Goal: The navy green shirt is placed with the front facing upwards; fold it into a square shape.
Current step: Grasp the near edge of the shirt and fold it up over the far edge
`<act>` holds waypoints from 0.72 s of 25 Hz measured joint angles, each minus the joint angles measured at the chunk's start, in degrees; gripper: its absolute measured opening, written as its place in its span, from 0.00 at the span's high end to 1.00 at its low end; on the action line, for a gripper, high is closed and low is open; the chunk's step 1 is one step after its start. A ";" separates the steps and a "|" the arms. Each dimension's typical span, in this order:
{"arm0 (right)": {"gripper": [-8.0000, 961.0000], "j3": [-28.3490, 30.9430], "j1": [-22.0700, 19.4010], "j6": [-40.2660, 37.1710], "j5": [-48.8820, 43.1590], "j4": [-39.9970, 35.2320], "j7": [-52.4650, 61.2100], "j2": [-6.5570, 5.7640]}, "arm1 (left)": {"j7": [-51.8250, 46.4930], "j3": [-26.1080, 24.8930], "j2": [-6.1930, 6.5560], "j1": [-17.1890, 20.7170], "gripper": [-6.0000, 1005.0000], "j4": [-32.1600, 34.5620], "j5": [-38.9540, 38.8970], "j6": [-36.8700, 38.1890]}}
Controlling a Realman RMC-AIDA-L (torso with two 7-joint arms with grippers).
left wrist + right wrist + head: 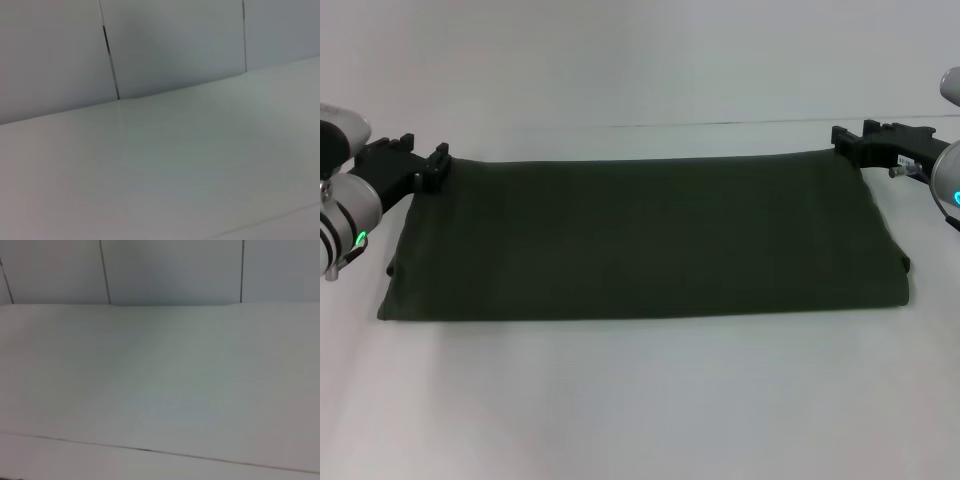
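The left tool [438, 166] and right tool [842, 140] are seen opening at the far corners of the navy green shirt [640, 240], folded on the counter [640, 400], in the head view only; bare counter fills both wrist views.

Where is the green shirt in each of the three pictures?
Head view: the navy green shirt lies folded across the middle of the white table, with the left gripper and right gripper at its far corners.
Left wrist view: not in it.
Right wrist view: not in it.
Shared landmark: the white table.
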 joint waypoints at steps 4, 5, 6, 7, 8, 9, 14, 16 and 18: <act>0.51 0.00 -0.47 -0.73 0.00 -0.17 1.57 0.04 | 0.05 -0.38 -0.06 0.41 0.55 -0.06 -4.51 0.09; 0.47 0.00 -0.61 -1.09 0.00 -0.22 1.72 0.06 | 0.11 -0.31 -0.05 0.64 0.53 -0.07 -5.91 0.19; 0.42 -0.02 -0.83 -1.51 0.00 -0.27 1.78 0.09 | 0.26 -0.21 -0.04 0.95 0.51 -0.08 -7.36 0.53; 0.38 -0.04 -1.15 -2.30 0.02 -0.37 1.81 0.10 | 0.37 -0.18 0.00 1.33 0.49 -0.08 -8.28 1.36; 0.34 -0.06 -1.46 -3.06 0.03 -0.45 1.82 0.11 | 0.41 -0.18 0.01 1.79 0.47 -0.03 -8.88 2.74; 0.29 -0.07 -1.81 -4.00 0.07 -0.52 1.89 0.10 | 0.23 -0.23 0.03 2.16 0.45 0.04 -8.98 4.10; 0.25 -0.07 -3.58 -9.16 0.19 -1.23 2.47 -0.01 | -10.01 3.72 2.09 5.18 0.36 0.71 -8.31 12.13; 0.23 -0.08 -4.54 -12.24 0.20 -1.85 2.31 0.03 | -15.95 6.92 3.14 7.39 0.34 2.03 -8.06 17.60; 0.23 -0.08 -5.35 -15.27 0.19 -2.18 2.02 0.04 | -21.21 8.53 3.72 9.23 0.36 4.49 -6.64 22.35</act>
